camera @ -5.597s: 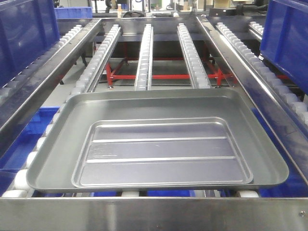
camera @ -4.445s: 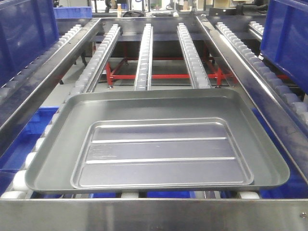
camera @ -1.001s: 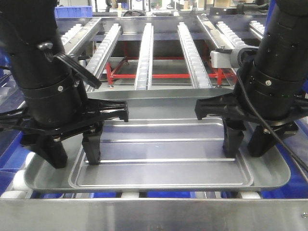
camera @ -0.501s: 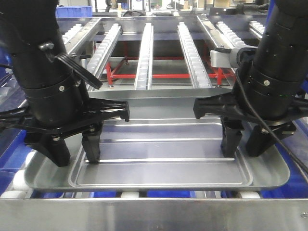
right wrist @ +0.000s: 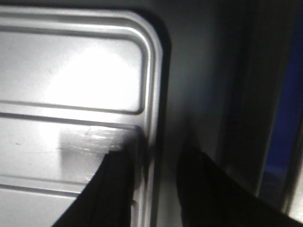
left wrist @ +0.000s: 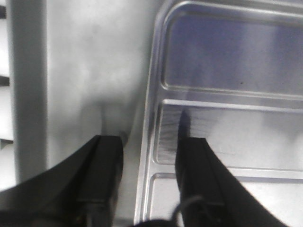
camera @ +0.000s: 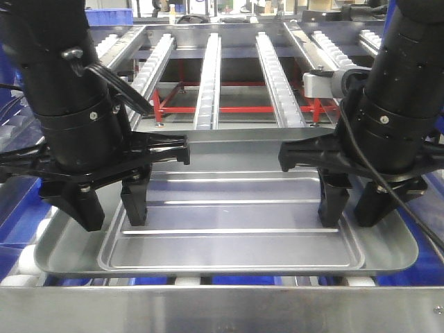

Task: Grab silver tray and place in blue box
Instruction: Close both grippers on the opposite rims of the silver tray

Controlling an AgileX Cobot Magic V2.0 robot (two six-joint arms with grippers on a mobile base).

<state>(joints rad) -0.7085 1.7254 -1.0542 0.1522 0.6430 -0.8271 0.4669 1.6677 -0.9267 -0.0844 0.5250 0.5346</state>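
Note:
The silver tray (camera: 236, 215), shallow with two long ridges, lies inside a larger grey tray (camera: 229, 149) on the roller conveyor. My left gripper (camera: 111, 220) is open and straddles the silver tray's left rim (left wrist: 147, 85): one finger stands on the grey tray (left wrist: 85, 71), the other inside the silver tray (left wrist: 227, 56). My right gripper (camera: 352, 218) is open and straddles the right rim in the same way, seen close in the right wrist view (right wrist: 158, 158) over the silver tray (right wrist: 71, 71). Neither gripper holds anything. The blue box is hidden behind my arms.
Roller rails (camera: 208, 69) run away from me over a red frame (camera: 236, 109). A steel bar (camera: 222, 309) crosses the near edge. A small blue crate (camera: 104, 17) sits far back left. Blue bins show below the conveyor (camera: 14, 191).
Both arms have come down over the trays since the earliest frames. In the last half second the left gripper shifted slightly right and up; the right gripper stayed put.

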